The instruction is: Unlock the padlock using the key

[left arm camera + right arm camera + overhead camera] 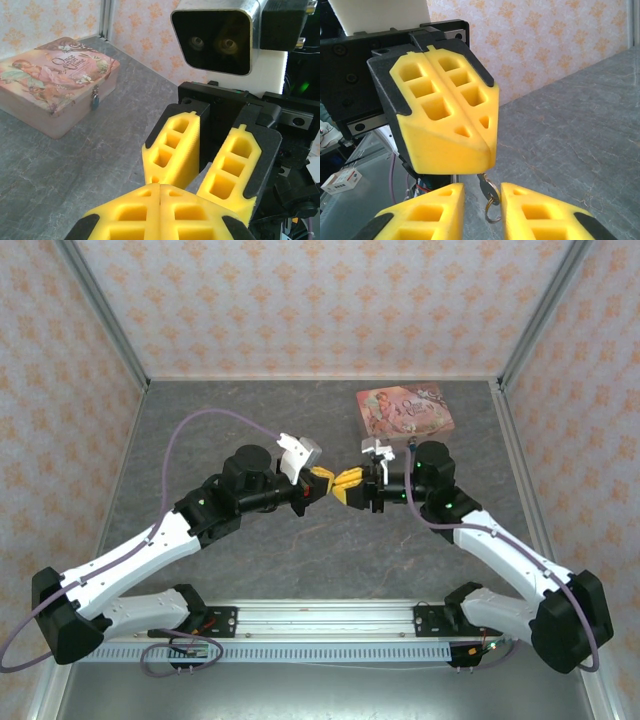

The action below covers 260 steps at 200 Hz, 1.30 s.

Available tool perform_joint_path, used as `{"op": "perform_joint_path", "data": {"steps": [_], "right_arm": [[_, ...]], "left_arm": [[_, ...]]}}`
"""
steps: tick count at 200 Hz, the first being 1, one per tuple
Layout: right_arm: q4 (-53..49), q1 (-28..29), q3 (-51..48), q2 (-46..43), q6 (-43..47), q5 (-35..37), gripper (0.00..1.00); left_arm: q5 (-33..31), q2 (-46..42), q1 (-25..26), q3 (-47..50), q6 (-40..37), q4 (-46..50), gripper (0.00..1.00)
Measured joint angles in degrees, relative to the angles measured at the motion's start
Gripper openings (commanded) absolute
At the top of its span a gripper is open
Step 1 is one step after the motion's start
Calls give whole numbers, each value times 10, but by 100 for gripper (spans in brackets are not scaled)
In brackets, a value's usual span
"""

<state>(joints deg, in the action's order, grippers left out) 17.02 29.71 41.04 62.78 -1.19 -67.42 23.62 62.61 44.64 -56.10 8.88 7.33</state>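
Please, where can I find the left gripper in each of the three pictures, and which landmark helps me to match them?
Top external: the left gripper is at the centre, facing the right gripper.
Left wrist: bottom centre, its yellow fingers shut.
Right wrist: upper left, shut, the key hanging below it.
Shared landmark: the right gripper, open.

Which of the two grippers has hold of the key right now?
The left gripper: its fingers are pressed shut, with the key hanging from their tip. The right gripper is open, its fingers spread either side of the key.
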Motion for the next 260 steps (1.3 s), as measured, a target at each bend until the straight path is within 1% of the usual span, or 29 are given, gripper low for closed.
{"op": "perform_joint_path", "data": {"steps": [32,108,147,160,191,216,237,260], "right_arm": [[-7,5,6,10,7,-3,22],[-34,5,11,13,31,-3,0],[-42,5,11,12,39,-2,0],[-46,5,11,11,44,3,0],[-83,8,10,-10,60,29,0],[-98,8,-10,-52,66,70,0],[-120,8,-32,-92,70,117,0],[-152,9,-51,-134,71,175,0]], "left_arm": [[0,0,0,0,0,0,0],[0,0,0,0,0,7,0],[-1,0,0,0,0,11,0],[-6,0,0,0,2,11,19],[-56,-6,1,1,11,12,47],[-101,-13,-2,1,35,12,58],[-139,-9,-15,1,62,12,68],[-173,27,-39,-10,101,16,76]]}}
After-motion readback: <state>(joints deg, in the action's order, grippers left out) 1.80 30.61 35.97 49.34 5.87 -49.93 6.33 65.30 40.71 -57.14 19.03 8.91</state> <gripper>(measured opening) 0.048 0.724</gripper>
